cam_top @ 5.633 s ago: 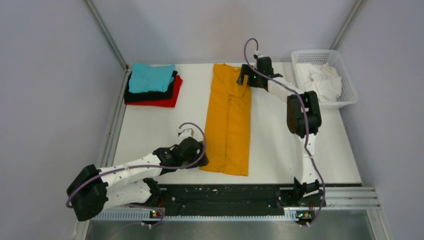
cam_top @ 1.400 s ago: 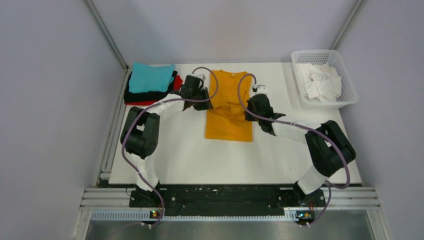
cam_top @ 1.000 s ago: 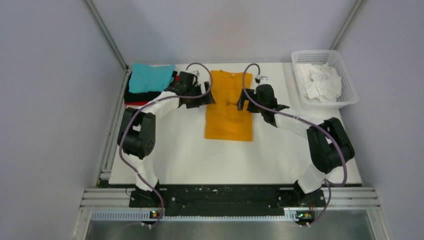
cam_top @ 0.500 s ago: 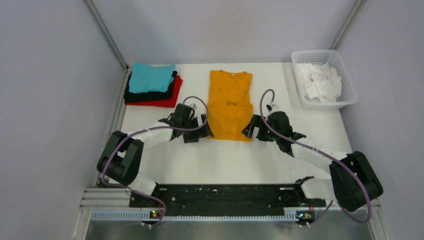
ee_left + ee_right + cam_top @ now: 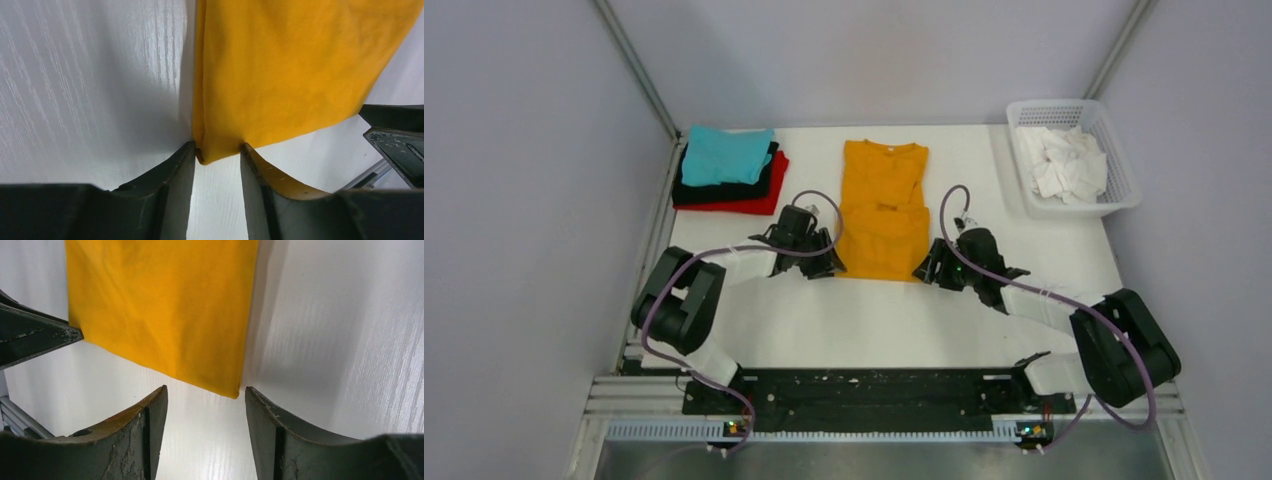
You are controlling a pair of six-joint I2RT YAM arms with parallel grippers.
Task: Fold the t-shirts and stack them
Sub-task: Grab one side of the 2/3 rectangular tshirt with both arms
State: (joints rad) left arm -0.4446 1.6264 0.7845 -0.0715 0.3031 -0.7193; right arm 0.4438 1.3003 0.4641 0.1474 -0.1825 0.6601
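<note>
The mustard-orange t-shirt [image 5: 884, 210] lies partly folded at the table's middle. It also shows in the left wrist view [image 5: 290, 65] and the right wrist view [image 5: 165, 305]. My left gripper [image 5: 829, 265] is at its near-left corner. In the left wrist view my left gripper [image 5: 217, 147] is open, with the corner tip lying between the fingertips and touching them. My right gripper [image 5: 927, 270] is at the near-right corner. In the right wrist view my right gripper [image 5: 205, 390] is wide open, with the corner just ahead of the gap. The teal [image 5: 724, 152], black [image 5: 724, 190] and red [image 5: 754, 205] t-shirts lie stacked at the far left.
A white basket [image 5: 1054, 103] holding white cloth stands at the far right. Metal frame rails run along the left edge [image 5: 649, 270] and the near edge [image 5: 874, 385]. Each wrist view shows the other gripper across the shirt's near edge.
Earlier both grippers carried the shirt's near end to its middle, folding it partly. Since half a second ago they have closed in on the near corners.
</note>
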